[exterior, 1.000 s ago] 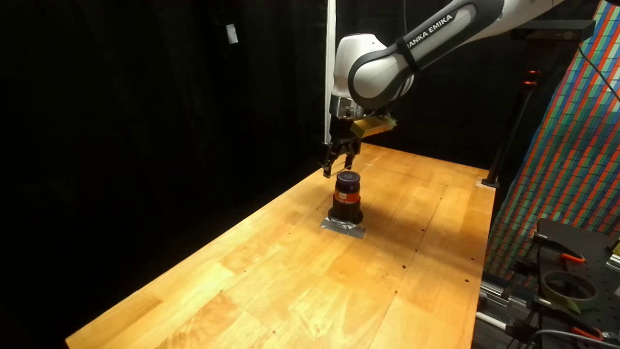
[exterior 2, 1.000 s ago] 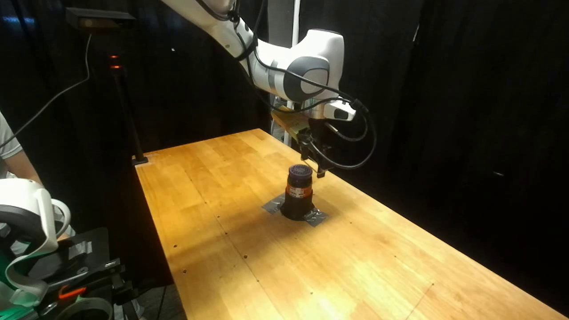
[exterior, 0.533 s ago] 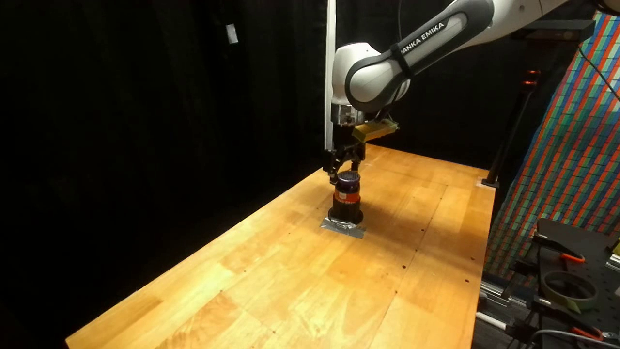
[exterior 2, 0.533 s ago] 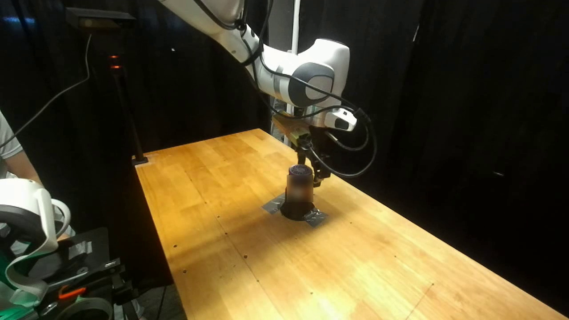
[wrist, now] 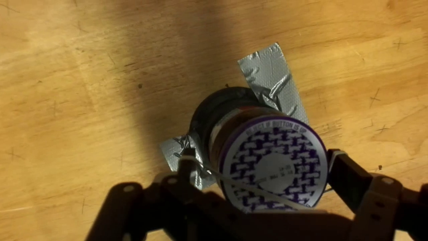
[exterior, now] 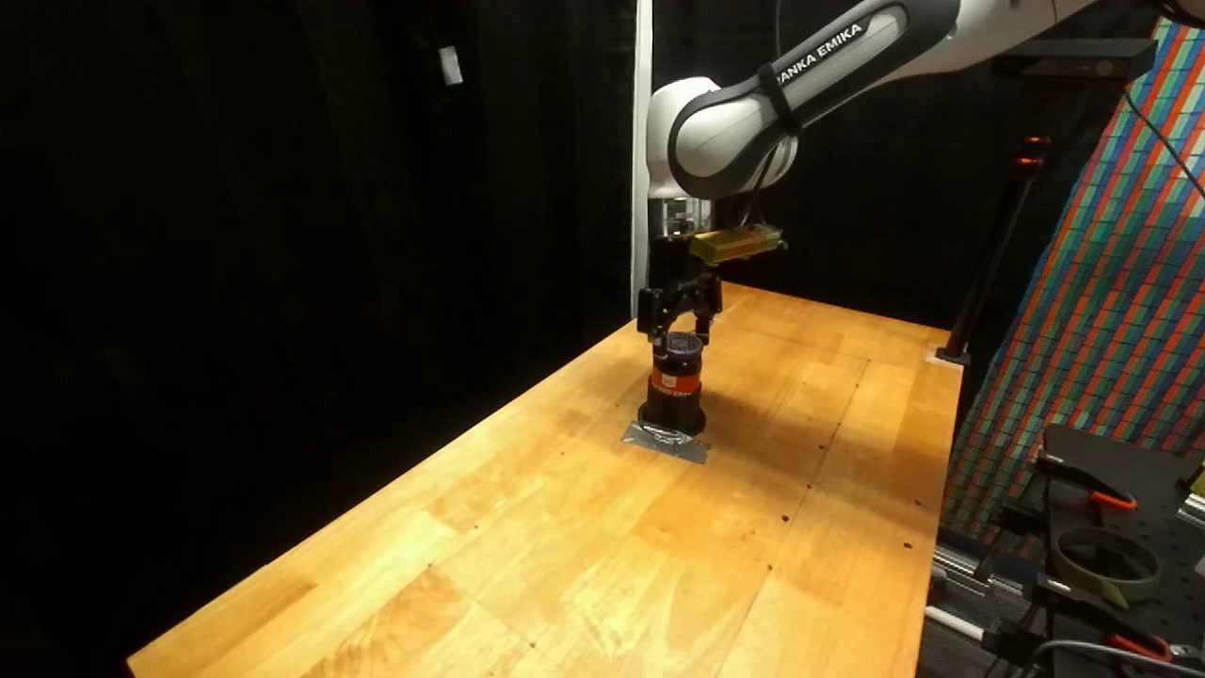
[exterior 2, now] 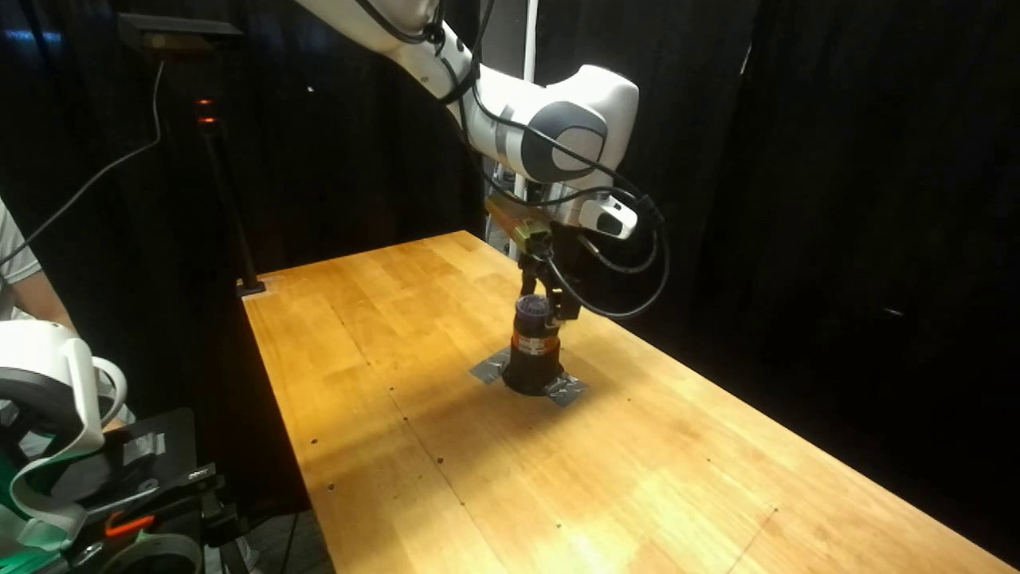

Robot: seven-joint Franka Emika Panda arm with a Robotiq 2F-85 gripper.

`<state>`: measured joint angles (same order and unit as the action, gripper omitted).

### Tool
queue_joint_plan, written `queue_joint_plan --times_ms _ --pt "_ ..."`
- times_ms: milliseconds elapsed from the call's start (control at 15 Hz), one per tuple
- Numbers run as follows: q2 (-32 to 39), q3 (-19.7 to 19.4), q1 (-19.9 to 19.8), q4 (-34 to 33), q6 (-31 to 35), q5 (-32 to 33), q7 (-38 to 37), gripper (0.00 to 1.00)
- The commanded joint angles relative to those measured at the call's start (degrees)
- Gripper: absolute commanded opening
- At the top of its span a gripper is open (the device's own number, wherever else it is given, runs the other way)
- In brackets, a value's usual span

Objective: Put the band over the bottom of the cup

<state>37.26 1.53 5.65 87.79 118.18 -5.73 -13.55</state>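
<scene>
- The gripper, spread wide, straddles the cup, presumably so the band can pass over.
- The cup stands upright in a dark base, 2 tape strips probably anchoring it.

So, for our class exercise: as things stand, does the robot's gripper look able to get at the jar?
Probably yes: in the wrist view the open gripper straddles the jar, and nothing but the thin band seems in the way.

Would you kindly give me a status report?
Gripper open, fingers flanking the lid. Band on both fingers, one strand crossing the lid in wrist view. Jar standing, black base taped down. Lid might snag the band.
</scene>
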Motion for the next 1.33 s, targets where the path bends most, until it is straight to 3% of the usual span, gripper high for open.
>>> queue_joint_plan --times_ms 0,200,600,733,1000,1267 --pt "-1.6 1.3 -1.4 1.6 -2.2 -2.9 1.7 1.0" --pt "-1.7 2.2 -2.5 2.1 -3.7 -5.2 3.9 1.0" --pt "-0.9 4.1 -5.5 -1.2 -19.0 -7.8 12.8 1.0" --pt "-0.8 3.5 -5.1 -1.1 -20.7 -7.3 12.6 1.0" --pt "-1.9 2.3 -3.6 3.2 -14.4 -6.5 9.8 1.0" --pt "-3.9 1.2 -1.4 11.2 1.2 -5.2 6.0 1.0"
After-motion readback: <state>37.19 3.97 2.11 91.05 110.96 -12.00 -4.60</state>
